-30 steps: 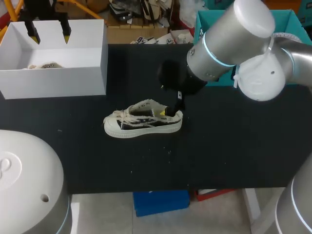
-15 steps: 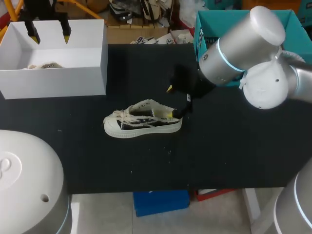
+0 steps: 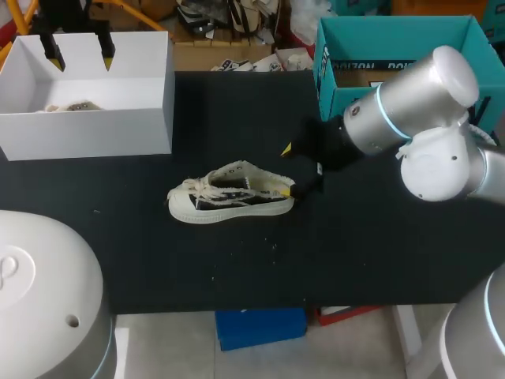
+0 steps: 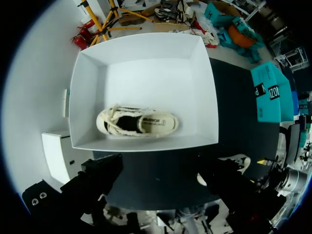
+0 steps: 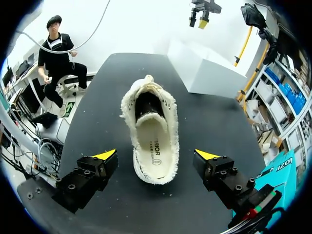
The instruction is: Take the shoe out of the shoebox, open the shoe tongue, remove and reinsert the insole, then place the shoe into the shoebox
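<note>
Okay: shoe (image 3: 231, 195) sits upright on the desk (image 3: 379, 245), outside the shoebox (image 3: 87, 133), toe toward my left, insole (image 5: 155, 141) in place. The right jaws are wide open just behind the heel, touching nothing. The left jaws are open and empty above the shoebox. A second shoe (image 4: 136, 122) lies inside it.

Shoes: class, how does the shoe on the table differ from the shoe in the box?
The table shoe stands on the black table; the box shoe sits inside the white box. The right gripper has its open fingers either side of the table shoe's heel; the left gripper hangs above the box shoe. Both are cream, upright low-tops.
</note>
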